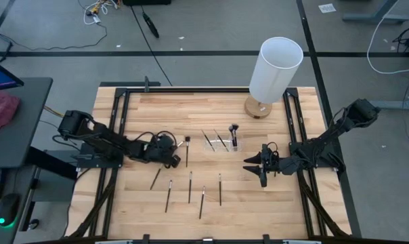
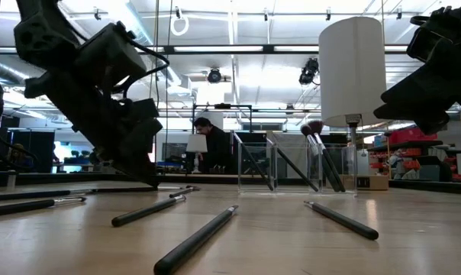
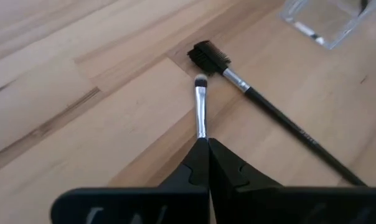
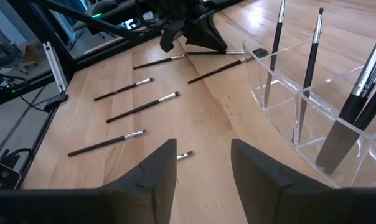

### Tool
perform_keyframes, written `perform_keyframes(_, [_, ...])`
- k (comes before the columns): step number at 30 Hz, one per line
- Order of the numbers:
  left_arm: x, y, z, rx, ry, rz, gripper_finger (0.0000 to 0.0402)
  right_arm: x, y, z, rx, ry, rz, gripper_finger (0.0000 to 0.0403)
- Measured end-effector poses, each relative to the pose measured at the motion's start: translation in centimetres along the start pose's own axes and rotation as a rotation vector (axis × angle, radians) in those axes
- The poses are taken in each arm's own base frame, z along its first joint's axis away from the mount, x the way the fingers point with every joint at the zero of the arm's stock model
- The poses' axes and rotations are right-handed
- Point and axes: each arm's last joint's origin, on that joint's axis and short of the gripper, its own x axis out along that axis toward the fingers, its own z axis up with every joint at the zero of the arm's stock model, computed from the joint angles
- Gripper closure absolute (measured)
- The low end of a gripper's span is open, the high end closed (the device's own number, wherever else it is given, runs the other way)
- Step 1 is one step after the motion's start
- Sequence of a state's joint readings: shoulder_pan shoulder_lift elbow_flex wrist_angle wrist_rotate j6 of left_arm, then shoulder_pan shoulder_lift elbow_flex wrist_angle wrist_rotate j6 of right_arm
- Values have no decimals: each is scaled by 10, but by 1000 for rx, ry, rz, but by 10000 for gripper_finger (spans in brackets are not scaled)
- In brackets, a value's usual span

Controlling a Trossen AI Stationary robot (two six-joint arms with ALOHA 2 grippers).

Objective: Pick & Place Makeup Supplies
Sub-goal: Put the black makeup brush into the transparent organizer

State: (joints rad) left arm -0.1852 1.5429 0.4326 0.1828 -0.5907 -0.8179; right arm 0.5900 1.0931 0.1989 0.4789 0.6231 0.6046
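Left fingers (image 3: 208, 163) pinch a brush (image 3: 201, 109) beside a comb-tipped brush (image 3: 263, 106) (right fingers (image 4: 202, 163) spread, empty)

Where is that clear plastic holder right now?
From above, the clear plastic holder stands near the table's middle, just in front of the white lamp, between the two claws, with a few brushes standing in it.

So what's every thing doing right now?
Left claw: shut on a small brush, low over the table.
Right claw: open, empty, near the clear holder.
Comb-tipped brush: lying flat.
Clear holder: several brushes standing tilted inside.
White lamp: upright.
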Motion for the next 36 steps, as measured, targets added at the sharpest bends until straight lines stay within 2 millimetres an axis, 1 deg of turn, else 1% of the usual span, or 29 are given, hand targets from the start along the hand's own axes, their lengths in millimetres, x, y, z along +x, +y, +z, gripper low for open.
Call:
perform_keyframes(3, [0, 6, -5, -28, -48, -21, 401, 0, 0, 0, 0, 0, 0, 248])
perform_keyframes(6, [0, 13, -11, -37, -69, -29, 386, 0, 0, 0, 0, 0, 0, 248])
perform_keyframes(10, [-2, 19, -17, -17, -96, -46, 342, 0, 0, 0, 0, -1, 0, 248])
perform_keyframes(16, [-3, 16, -15, 13, -134, -73, 259, 0, -1, 1, 0, -19, -27, 248])
perform_keyframes(18, [-3, 16, -13, 18, -147, -72, 238, 0, -1, 1, 0, -19, -27, 248])
perform_keyframes(20, [-3, 16, -13, 23, -151, -68, 226, 0, -1, 1, 1, -20, -27, 248])
perform_keyframes(23, [-2, 16, -15, 45, -146, -59, 223, 0, -1, 1, 1, -20, -28, 248])
perform_keyframes(26, [2, 17, -19, 67, -133, -45, 229, 0, -1, 1, 1, -20, -28, 248])
perform_keyframes(32, [11, 16, -26, 95, -124, -4, 251, 0, -1, 1, 2, -23, -27, 248])
perform_keyframes(36, [15, 17, -30, 120, -102, 4, 274, 0, -1, 1, 4, -24, -26, 248])
